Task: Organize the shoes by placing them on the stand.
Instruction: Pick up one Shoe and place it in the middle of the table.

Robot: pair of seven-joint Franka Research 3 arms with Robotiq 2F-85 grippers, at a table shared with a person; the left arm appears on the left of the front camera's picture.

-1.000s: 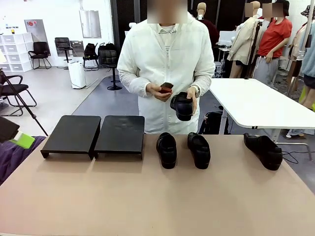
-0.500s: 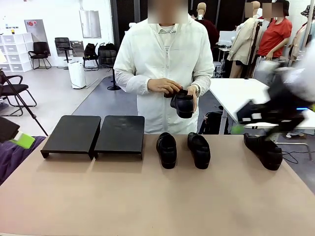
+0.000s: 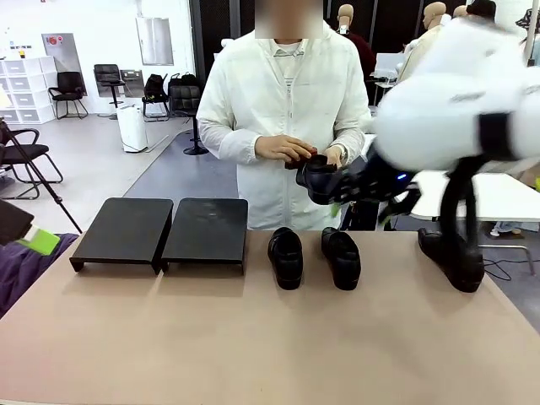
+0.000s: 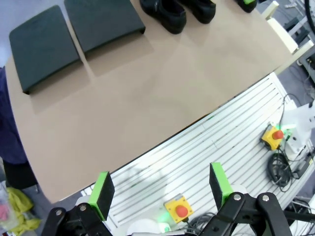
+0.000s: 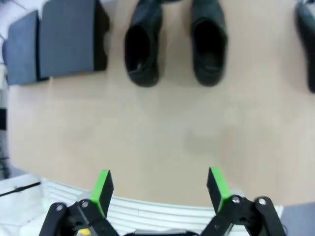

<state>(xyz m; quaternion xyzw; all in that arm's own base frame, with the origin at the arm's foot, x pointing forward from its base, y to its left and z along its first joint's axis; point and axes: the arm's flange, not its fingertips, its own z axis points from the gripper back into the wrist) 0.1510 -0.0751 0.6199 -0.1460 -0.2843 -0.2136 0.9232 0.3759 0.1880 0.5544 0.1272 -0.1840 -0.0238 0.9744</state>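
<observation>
Left jaws stand wide apart with nothing between the green pads [image 4: 103, 194]. They hang off the robot's side of the surface [image 4: 147, 108], well back from the stand [image 4: 74, 34], above a white slatted base that carries a yellow box with a red button [image 4: 177, 209].

Right jaws are spread wide as well, empty, pads [image 5: 102, 189] over bare surface on the robot's side of the stand [image 5: 54, 46]. From the front I see the right arm [image 3: 456, 93] as a big white blur, well off to the stand's right and higher than it. Its dark end only looks near the shoe the person holds, and they do not touch.

The stand [image 3: 160, 229] has both black panels bare. Just beside its right end, a pair of shoes [image 3: 286, 256] rests on the surface, toes away from me. A third shoe [image 3: 452, 257] lies much farther right of the stand. The fourth shoe [image 3: 316, 179] is up in the person's hands [image 3: 283, 149], behind the pair.
</observation>
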